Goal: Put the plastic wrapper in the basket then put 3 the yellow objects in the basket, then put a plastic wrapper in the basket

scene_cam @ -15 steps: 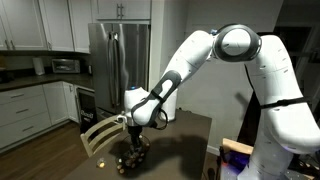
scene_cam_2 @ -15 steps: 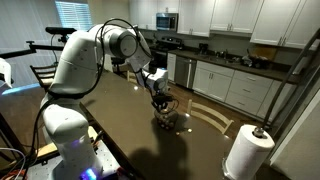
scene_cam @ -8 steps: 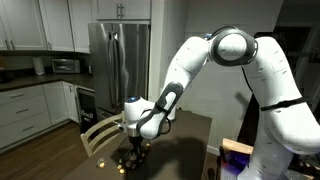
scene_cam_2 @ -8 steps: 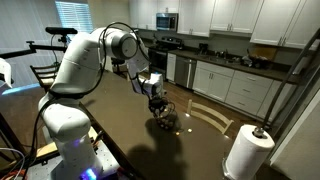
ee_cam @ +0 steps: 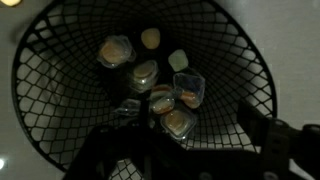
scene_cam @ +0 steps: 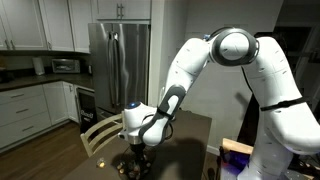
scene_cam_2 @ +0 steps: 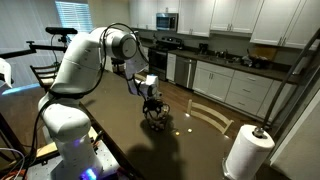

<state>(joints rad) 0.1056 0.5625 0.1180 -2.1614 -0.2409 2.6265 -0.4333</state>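
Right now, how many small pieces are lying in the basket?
8 pieces, wrist view, all inside the basket: three toward the top; five piled at the centre. The pile may hide more.

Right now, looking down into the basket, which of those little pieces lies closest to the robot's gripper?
The pale orange piece at the bottom of the cluster in the wrist view. All the others lie farther up the basket, toward its far rim.
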